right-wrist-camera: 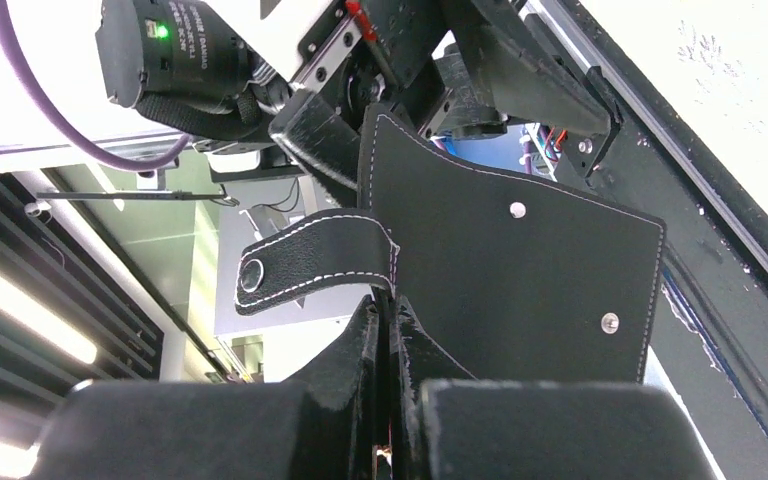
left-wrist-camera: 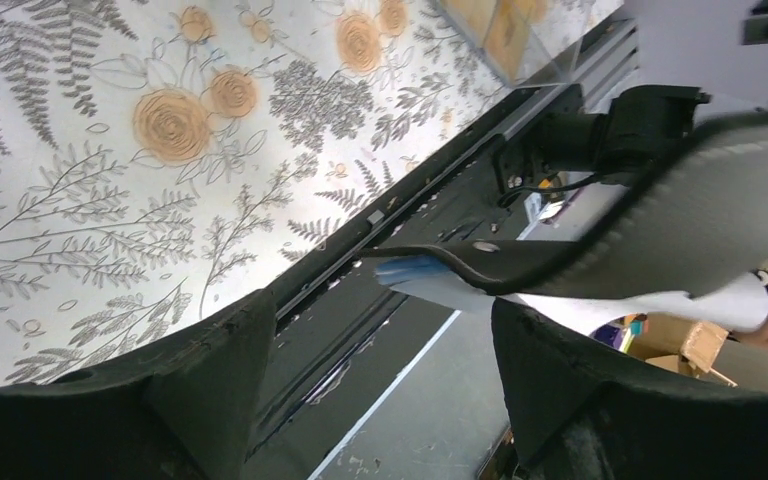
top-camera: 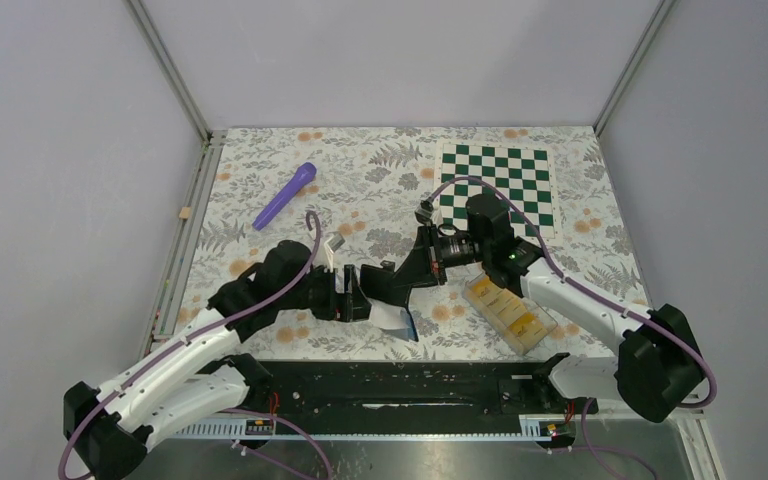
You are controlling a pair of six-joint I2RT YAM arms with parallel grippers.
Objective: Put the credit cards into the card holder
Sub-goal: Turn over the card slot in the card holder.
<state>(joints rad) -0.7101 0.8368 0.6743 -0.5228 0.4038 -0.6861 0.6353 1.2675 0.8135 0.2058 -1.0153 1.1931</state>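
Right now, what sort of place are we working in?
Probably a robot test cell in a lab: plain grey walls on aluminium frame posts, a floral tablecloth, and unrelated props like a chessboard mat and a purple object.

The card holder (top-camera: 385,285) is mid-bench (top-camera: 380,165), towards the near edge. Just right of it the credit cards (top-camera: 501,299) lie in a box (top-camera: 535,335). A chessboard (top-camera: 495,180) lies far right, a stick-shaped tool (top-camera: 285,195) far left.

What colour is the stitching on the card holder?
White, on the black card holder; clearest in the right wrist view.
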